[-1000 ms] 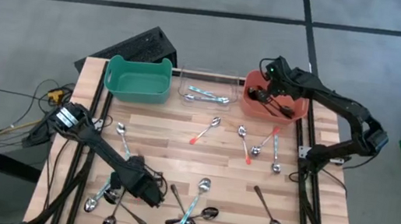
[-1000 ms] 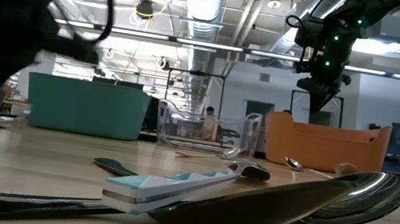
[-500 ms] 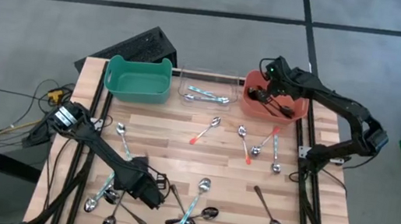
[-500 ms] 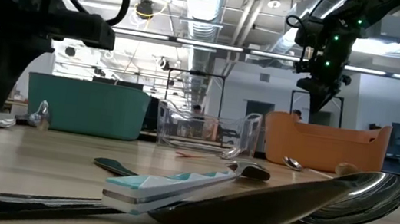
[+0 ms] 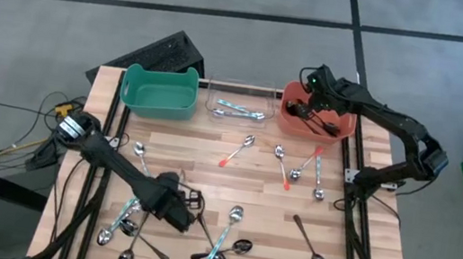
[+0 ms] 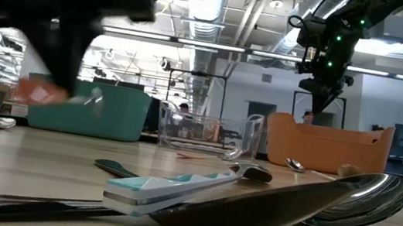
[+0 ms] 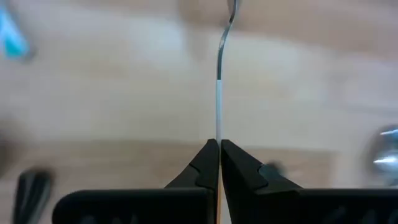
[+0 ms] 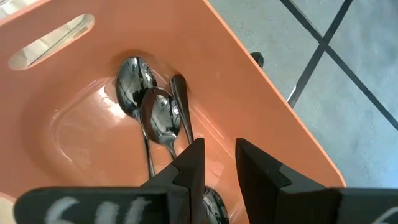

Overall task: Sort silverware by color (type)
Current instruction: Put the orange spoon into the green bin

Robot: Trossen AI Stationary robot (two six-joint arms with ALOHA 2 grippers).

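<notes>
We see the left gripper (image 7: 219,163) above the near side of the bench (image 5: 258,197), its jaws closed on the thin handle of a spoon (image 7: 219,93). The right gripper (image 8: 214,165) hangs over the orange bin (image 5: 293,113), jaws a little apart and holding nothing. Other spoons (image 5: 315,170) lie scattered on the bench.

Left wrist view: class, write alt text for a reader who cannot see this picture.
The left gripper has its two dark fingers shut on the thin handle of a spoon, which runs straight ahead above the blurred wooden table. Another spoon's shiny bowl shows at one edge.
</notes>
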